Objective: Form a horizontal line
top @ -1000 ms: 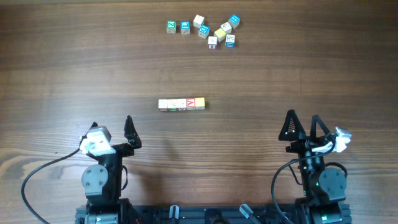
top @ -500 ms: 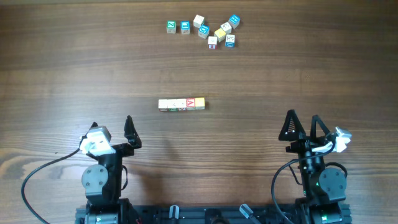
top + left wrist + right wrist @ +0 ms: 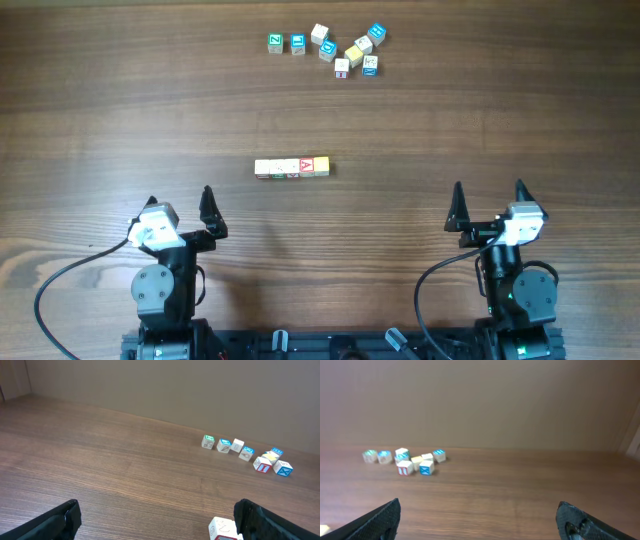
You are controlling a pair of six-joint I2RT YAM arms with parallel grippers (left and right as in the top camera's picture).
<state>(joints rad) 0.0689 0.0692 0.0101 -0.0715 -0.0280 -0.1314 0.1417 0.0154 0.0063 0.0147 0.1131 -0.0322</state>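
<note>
Only the right claw (image 3: 488,192) is changing. It is turning about its wrist. Its two dark fingertips (image 3: 457,196), which a moment ago were standing close together in the overhead view, are now showing spread well apart, side by side across the tabletop (image 3: 400,120). The white camera housing (image 3: 524,220) on that wrist is swinging in from its place out to the right and is now sitting just behind the right-hand finger. Whether the jaws themselves are also widening, or only the roll is making them look wider, cannot be told.
</note>
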